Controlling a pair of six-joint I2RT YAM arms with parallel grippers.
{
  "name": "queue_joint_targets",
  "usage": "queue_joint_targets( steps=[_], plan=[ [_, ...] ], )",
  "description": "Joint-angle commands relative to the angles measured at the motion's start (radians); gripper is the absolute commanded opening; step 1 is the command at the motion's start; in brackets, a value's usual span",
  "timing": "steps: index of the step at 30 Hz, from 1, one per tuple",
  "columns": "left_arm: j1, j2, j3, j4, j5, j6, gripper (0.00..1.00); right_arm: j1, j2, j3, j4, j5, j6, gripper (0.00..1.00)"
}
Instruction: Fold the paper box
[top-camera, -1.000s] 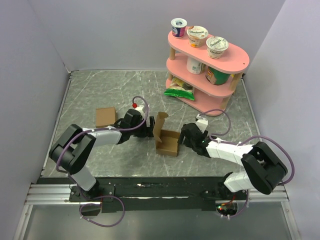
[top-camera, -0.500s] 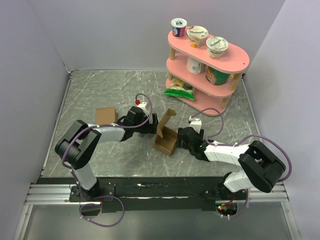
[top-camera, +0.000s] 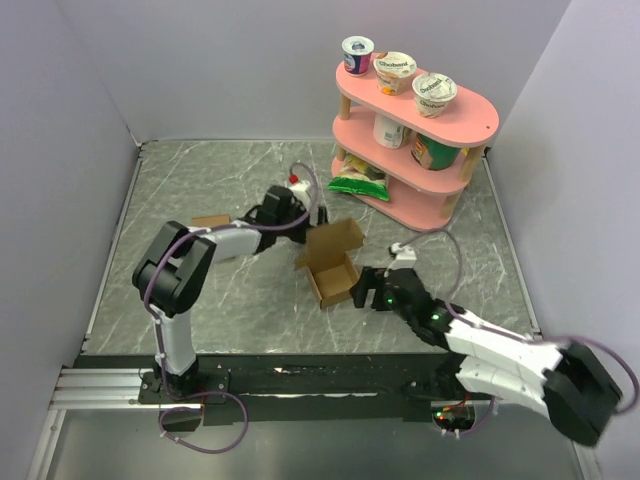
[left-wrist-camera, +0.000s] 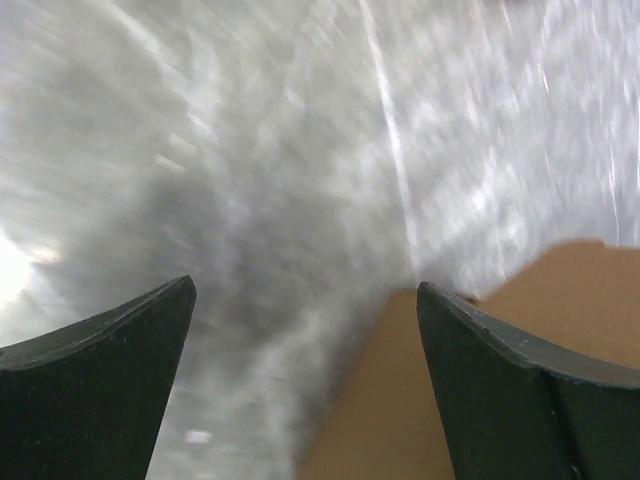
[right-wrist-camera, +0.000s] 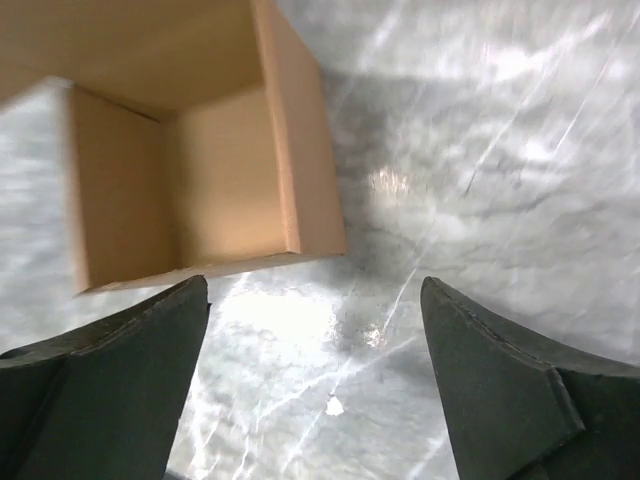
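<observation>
Grey marbled table (top-camera: 200, 180) ran along the near edge, and low over it the right gripper (top-camera: 360, 297) held its fingers spread wide, closed on nothing, just short of the near-right corner of the paper box (top-camera: 333, 275). The box sat near the middle of the table, open on top, walls upright, its lid flap (top-camera: 337, 237) leaning back on the far side. Beyond that flap the left gripper (left-wrist-camera: 305, 286) was likewise spread apart and held nothing. Its wrist view was blurred, and brown card seemed to lie by its right finger, touching or not I could not tell. A small cardboard cube (top-camera: 208, 221) sat further left, partly hidden by the left arm (top-camera: 225, 242). A wide stretch of tabletop lay between the box and the left wall. A pink shelf (top-camera: 455, 130) filled the far right corner.
</observation>
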Motion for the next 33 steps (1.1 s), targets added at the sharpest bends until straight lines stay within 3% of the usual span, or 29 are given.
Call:
queue_joint_targets(
  steps=[1,4,7,12,17,22,33],
  plan=[
    [0.156,-0.040,0.088,-0.027,0.015,0.037,0.99,-0.063,-0.215,-0.022,0.061,-0.117,-0.163,0.98],
    [0.199,-0.110,0.122,-0.085,-0.037,0.080,0.96,-0.122,-0.256,-0.011,0.127,-0.164,-0.276,1.00],
    [0.204,-0.202,0.092,-0.105,-0.109,0.101,0.96,-0.218,-0.185,0.018,0.212,-0.282,-0.359,0.99],
    [0.205,-0.406,-0.131,-0.056,-0.168,0.013,0.98,-0.296,-0.060,0.054,0.343,-0.382,-0.499,0.97],
    [0.204,-0.667,-0.439,0.110,-0.110,-0.087,0.99,-0.379,0.045,0.076,0.447,-0.552,-0.578,0.90],
    [0.198,-0.779,-0.618,0.284,0.138,-0.095,0.97,-0.410,0.148,0.103,0.576,-0.623,-0.617,0.89],
    [0.138,-0.813,-0.718,0.364,0.246,-0.008,0.96,-0.422,0.309,0.139,0.745,-0.692,-0.689,0.87]
  ],
)
